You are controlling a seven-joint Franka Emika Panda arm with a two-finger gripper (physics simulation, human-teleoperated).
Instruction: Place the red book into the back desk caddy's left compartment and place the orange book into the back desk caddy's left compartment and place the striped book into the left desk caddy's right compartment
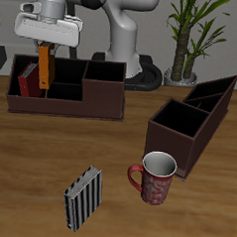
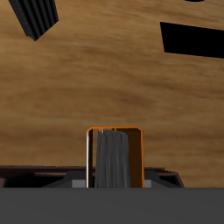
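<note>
Exterior view: striped book (image 1: pixel 83 198) upright on the worktop (image 1: pixel 28 165) near its front edge, a red mug (image 1: pixel 155 177) beside it. Farther back, the right desk caddy (image 1: pixel 190 123) — diagonal. At the back desk caddy (image 1: pixel 65 87), red book (image 1: pixel 27 80) stands inside; pincer (image 1: pixel 44 48) clamps the orange book (image 1: pixel 43 64) upright above the same cell.

table (image 1: pixel 29 155): warm wood grain, matt
back desk caddy (image 1: pixel 67 102): dark brown, dull, smooth walls
right desk caddy (image 1: pixel 179 139): same dark matt finish
mug (image 1: pixel 155 178): red patterned, slightly glossy
striped book (image 1: pixel 83 198): flat matt cover
pincer (image 1: pixel 46 42): pale smooth plastic look
</note>
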